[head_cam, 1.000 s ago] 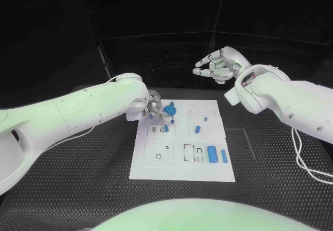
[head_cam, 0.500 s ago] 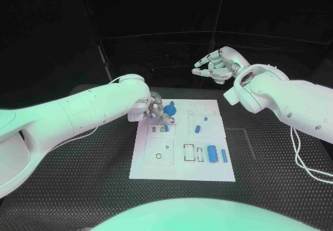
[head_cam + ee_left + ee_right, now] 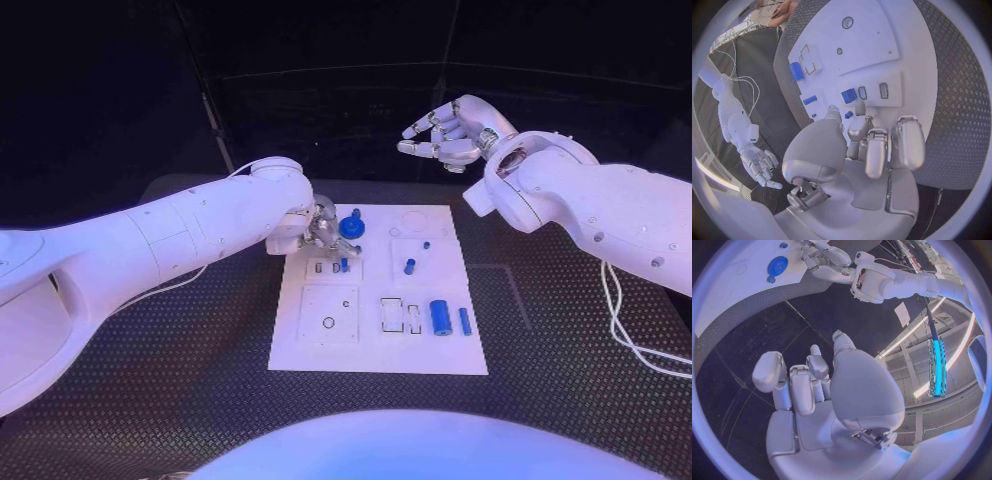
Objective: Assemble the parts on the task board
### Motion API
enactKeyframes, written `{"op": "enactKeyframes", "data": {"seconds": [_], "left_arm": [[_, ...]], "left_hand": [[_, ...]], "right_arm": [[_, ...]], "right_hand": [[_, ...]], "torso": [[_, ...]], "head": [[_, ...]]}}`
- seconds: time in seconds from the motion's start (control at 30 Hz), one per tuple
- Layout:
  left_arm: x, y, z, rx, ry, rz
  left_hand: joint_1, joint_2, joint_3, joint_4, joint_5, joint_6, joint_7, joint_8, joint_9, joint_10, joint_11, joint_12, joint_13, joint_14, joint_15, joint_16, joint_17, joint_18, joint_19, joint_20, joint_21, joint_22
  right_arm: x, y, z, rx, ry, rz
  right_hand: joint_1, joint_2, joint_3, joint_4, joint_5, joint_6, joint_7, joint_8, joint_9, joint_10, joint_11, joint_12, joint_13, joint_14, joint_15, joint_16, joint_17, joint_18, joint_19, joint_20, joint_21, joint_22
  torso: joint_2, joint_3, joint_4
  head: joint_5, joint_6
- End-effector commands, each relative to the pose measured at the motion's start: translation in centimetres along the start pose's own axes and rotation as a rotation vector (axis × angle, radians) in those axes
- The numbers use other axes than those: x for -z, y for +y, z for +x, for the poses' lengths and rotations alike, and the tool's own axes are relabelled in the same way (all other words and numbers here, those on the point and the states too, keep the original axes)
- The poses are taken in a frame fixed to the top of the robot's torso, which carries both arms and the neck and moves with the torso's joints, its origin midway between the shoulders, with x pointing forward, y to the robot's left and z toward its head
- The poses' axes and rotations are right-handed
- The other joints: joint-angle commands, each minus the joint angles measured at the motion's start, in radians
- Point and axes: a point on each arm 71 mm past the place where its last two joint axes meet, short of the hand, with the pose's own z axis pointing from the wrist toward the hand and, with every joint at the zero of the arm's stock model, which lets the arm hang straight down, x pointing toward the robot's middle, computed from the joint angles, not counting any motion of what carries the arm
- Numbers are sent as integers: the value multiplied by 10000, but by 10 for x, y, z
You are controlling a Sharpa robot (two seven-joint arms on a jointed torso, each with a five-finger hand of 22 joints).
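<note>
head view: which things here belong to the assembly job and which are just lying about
Job:
- task board
- blue parts
- round blue part
- left robot hand, over the board

Lying about:
- white cable on the mat
- right robot hand, raised, empty

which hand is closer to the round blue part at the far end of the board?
Left. The left hand sits over the task board right beside the round blue part. The right hand is raised beyond the board's far edge, well away from it.
</note>
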Motion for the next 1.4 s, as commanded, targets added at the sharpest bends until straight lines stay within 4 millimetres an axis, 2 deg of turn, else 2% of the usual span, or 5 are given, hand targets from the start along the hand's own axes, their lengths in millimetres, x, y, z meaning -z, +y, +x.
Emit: {"op": "enactKeyframes", "data": {"seconds": [0.03, 1.0, 1.1, 1.4], "left_arm": [[-1, 1, 2, -222, 301, -134], [-6, -7, 9, -270, 419, -79], [-6, -8, 9, -277, 417, -63], [-6, -8, 8, -234, 361, -78]], "left_hand": [[146, 29, 53, -37, -44, 5, -48, -49, 24, -32, -31, 37, 3, 1037, 39, 31, 2633, -138, 26, 46, 35, 19], [480, 119, 249, -58, -40, 16, -54, -57, 106, -37, -35, 39, 20, 1037, 40, 31, 2633, -138, 17, 48, 38, 45], [534, 149, 302, -59, -39, 18, -54, -60, 121, -38, -36, 37, 19, 1037, 39, 31, 2633, -137, 13, 49, 35, 45], [1071, 321, 728, -215, -39, -3, -57, -97, 203, -72, -40, -16, -22, 1037, 33, 31, 2633, -133, -8, 44, 22, 52]], "right_arm": [[-1, 2, 0, 28, 46, -70], [-3, 0, 2, 17, 88, -8], [-4, 0, 2, 12, 99, -13], [-5, 0, 3, 8, 125, -6]], "right_hand": [[15, 87, -73, 3, 83, -20, -14, 57, -9, -36, 0, 12, 6, 629, -91, -25, 935, 69, -13, -20, -47, -3], [47, 125, -94, 17, 171, -13, -20, 75, -8, -34, -6, 11, -2, 631, -97, -32, 929, 70, -7, -26, -58, -13], [50, 137, -99, 24, 189, -17, -19, 76, -9, -32, -7, 13, -2, 632, -98, -33, 929, 70, -6, -27, -60, -15], [60, 157, -102, 32, 215, -21, -19, 79, -10, -35, -7, 9, -8, 632, -99, -35, 927, 71, -7, -28, -66, -23]], "torso": [[0, -1, 1], [-6, 16, 21], [1, 9, 6], [7, 11, 15]], "head": [[-7, -17], [-25, -61], [-19, -73], [-29, -92]]}}
